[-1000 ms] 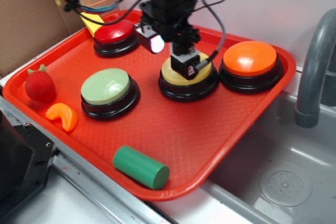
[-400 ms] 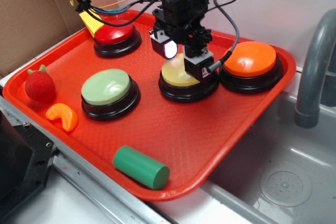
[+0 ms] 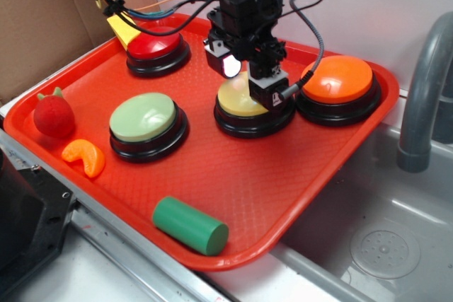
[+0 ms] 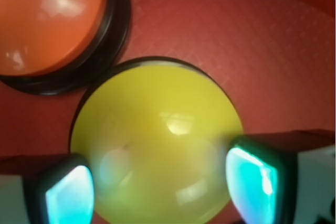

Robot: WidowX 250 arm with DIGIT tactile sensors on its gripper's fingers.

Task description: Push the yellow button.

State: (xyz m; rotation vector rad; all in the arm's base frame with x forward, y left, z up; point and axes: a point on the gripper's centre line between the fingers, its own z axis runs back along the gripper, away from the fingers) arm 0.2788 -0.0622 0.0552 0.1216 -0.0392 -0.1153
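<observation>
Jaws stood apart, empty, one finger at each side of the yellow button point(image 4: 157, 145) in my wrist view, both fingers point(image 4: 252, 179) low against the edges of its domed cap. My gripper point(image 3: 265, 93) hung over that button's far side in the exterior view, and I could not tell whether it touched the cap. The yellow button point(image 3: 244, 100) sat on its black base near the middle of the red tray point(image 3: 233, 182). Just beside it, toward the tray's sink-side edge, sat the orange button point(image 3: 338, 79), their black bases nearly meeting. The light green button point(image 3: 144, 117) sat on the yellow button's other side, a little apart. The red button point(image 3: 154, 44) sat beyond that, near the tray's back rim, with a yellow wedge point(image 3: 122, 30) beside it. Well apart from the yellow button, a green cylinder point(image 3: 190, 225) lay near the front rim, and a red strawberry toy point(image 3: 54, 114) and an orange slice toy point(image 3: 85, 157) lay toward the tray's left end.
</observation>
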